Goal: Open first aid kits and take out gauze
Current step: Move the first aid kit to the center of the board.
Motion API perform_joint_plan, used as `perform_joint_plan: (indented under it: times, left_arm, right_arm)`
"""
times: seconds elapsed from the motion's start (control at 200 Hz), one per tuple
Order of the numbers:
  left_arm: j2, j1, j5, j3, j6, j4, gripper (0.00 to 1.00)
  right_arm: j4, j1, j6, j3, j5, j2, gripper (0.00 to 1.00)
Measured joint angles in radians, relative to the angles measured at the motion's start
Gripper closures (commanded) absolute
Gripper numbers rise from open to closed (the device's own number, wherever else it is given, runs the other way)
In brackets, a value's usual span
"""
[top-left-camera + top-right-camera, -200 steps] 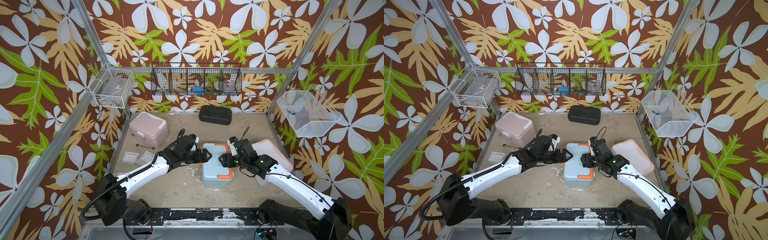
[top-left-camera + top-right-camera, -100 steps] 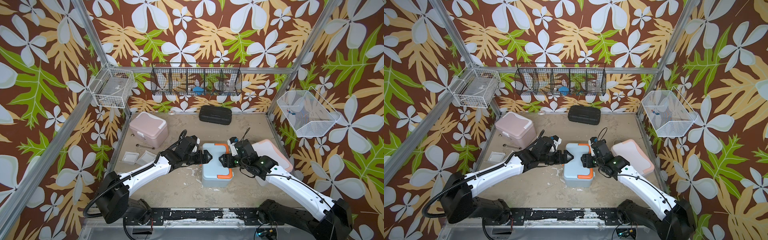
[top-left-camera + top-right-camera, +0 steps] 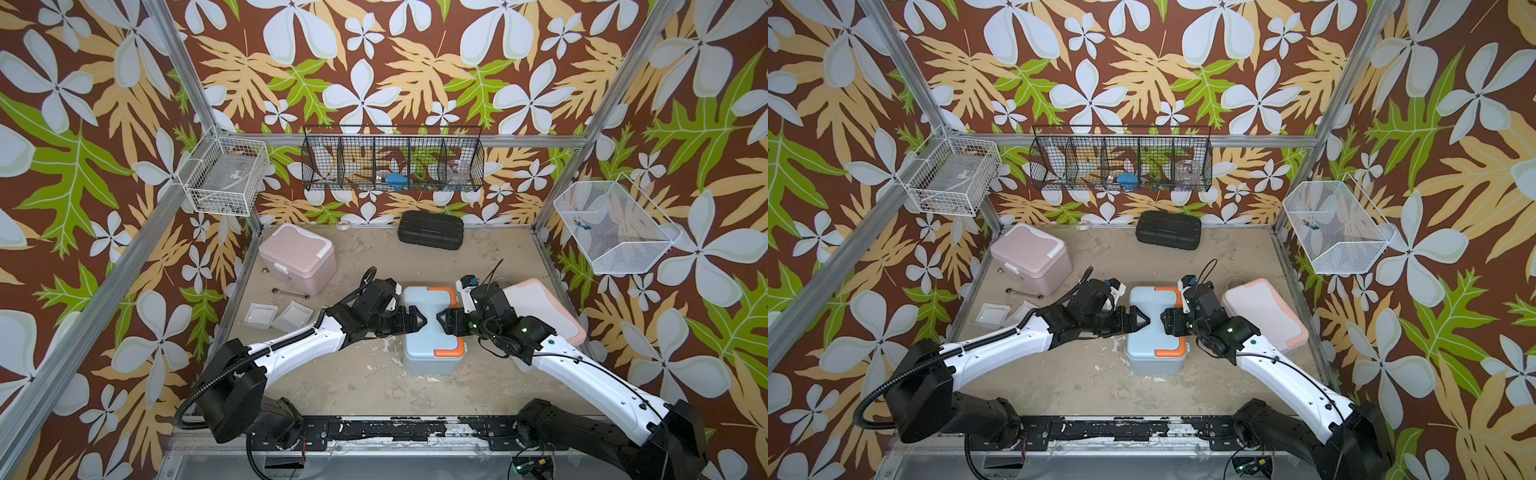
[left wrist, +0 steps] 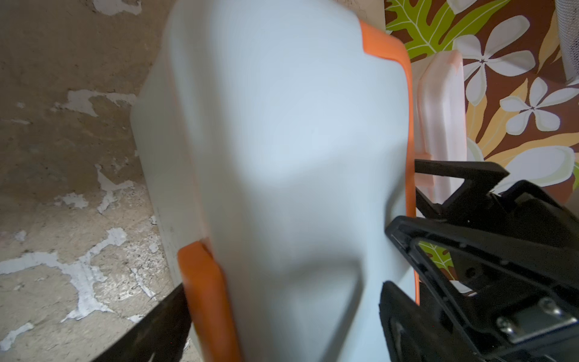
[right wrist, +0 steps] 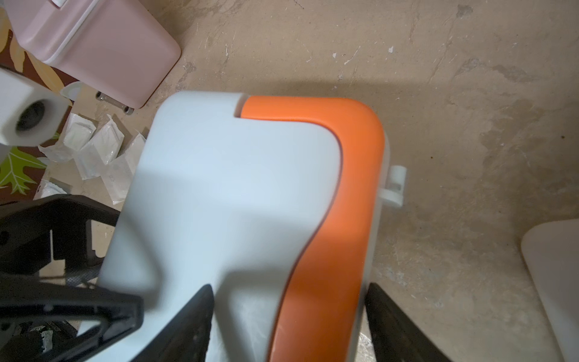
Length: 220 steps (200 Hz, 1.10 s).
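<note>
Left hand at blue kit edge

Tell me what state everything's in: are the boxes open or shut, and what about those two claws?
Blue kit: shut, upright.
Pink kit: shut.
White kit: looks shut, partly hidden.
Black case: shut.
Gauze: loose on the table, outside the kits.
Left gripper: jaws apart astride the blue kit's lid; grip unclear.
Right gripper: likewise, from the opposite side.

Legible text, labels, brands, numbers: none. Small sticker on clear box inside white wire basket: too small to read.
</note>
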Motion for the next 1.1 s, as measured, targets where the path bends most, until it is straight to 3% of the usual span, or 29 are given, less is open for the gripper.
perform_joint_plan:
  times: [0.19,0.395,0.866,1.101]
  left_arm:
    - [0.052,-0.002,-0.002,0.037,-0.013,0.002,0.08]
    - [0.148,-0.002,0.002,0.111,-0.01,0.038,0.08]
    - [0.42,0.018,-0.012,0.412,0.016,0.047,0.08]
    - [0.419,0.051,0.004,0.447,0.04,0.07,0.06]
  right_arm:
    - [0.0,-0.014,0.0,0.013,0.004,0.012,0.25]
    - [0.013,-0.1,-0.016,0.035,-0.002,0.048,0.25]
    - [0.143,-0.302,-0.04,0.104,-0.005,0.196,0.25]
    - [0.066,-0.344,-0.061,0.169,-0.039,0.217,0.17]
